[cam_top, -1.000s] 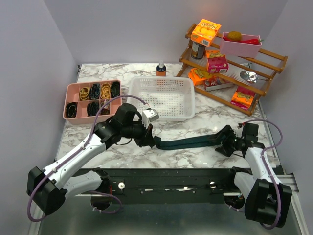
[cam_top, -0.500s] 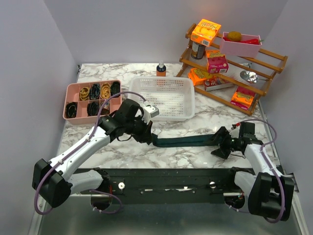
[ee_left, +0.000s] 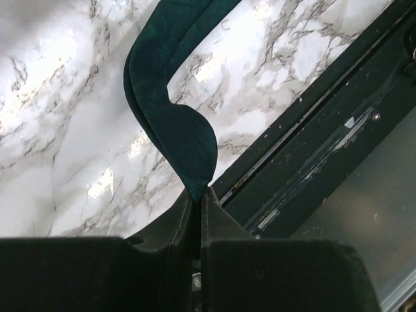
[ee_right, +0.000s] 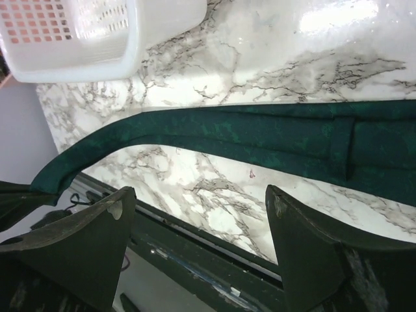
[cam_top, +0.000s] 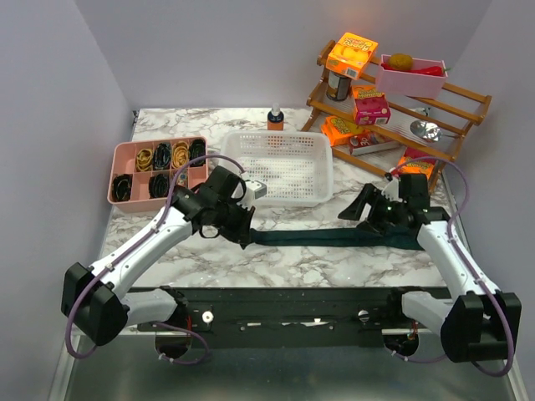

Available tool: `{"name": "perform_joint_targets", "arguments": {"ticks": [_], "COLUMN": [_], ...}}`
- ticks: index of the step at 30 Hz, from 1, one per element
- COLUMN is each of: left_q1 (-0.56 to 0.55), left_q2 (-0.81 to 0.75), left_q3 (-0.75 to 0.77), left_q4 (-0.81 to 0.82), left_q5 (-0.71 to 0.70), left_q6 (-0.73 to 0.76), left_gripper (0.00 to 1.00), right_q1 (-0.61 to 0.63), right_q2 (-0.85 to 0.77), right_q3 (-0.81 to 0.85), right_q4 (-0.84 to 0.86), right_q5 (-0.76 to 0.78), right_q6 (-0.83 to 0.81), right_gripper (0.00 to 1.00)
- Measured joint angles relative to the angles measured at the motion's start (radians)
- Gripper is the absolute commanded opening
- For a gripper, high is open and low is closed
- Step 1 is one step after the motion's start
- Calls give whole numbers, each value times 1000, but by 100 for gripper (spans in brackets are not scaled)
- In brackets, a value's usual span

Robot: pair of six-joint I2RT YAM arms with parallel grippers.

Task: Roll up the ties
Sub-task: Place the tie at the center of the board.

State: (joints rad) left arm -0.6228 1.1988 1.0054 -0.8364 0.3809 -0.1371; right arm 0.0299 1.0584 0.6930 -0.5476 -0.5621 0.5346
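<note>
- Necktie at full stretch: a long, narrow necktie of dark teal fabric (cam_top: 334, 237) lies on the white, grey-veined marble bench (cam_top: 292, 267). Its long axis runs left to right, parallel to the near edge and just in front of the white perforated plastic basket (cam_top: 276, 199).
- The left arm's black two-finger tool (cam_top: 242, 232) is pinched almost shut on the tie's narrow left tip. In the wrist view the cloth buckles into a soft doubled fold just ahead of the closed jaws.
- The right arm's black tool (cam_top: 361, 214) hovers over the wider right stretch with its jaws spread wide and nothing in them. From its own camera the strip runs crosswise beyond the two fingers, touching neither.
- Matte, limp cloth on glossy, slick stone — a stitched cross-band shows on the tie toward its broad end.
- Any roll would likely start at the gripped left tip and travel rightward along the strip's length. The left arm already has that end, and the right arm looks best placed to drop and steady the far portion.
</note>
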Motion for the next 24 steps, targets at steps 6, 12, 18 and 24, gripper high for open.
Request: {"name": "perform_joint_targets", "arguments": {"ticks": [6,12,18,24], "left_q1": [0,6,39,66], "left_q2": [39,91,175,229], "left_q3": [51,74,116,123], "left_q4": [-103,-188,-291,-325], "left_q5": [-67,-152,-385,-568], "left_q6": [-21,-53,-161,-227], "left_gripper": [19,68,92,92], "right_q1": [88,145,224,305], "right_q2": [100,182,249,291], "right_q3": [43,71,126,158], "right_q4": [-3,-8,-25,-38], "right_q5": [51,88,158,256], "right_q6": [-21,-47,-77,-99], "right_gripper": [88,88,88,84]}}
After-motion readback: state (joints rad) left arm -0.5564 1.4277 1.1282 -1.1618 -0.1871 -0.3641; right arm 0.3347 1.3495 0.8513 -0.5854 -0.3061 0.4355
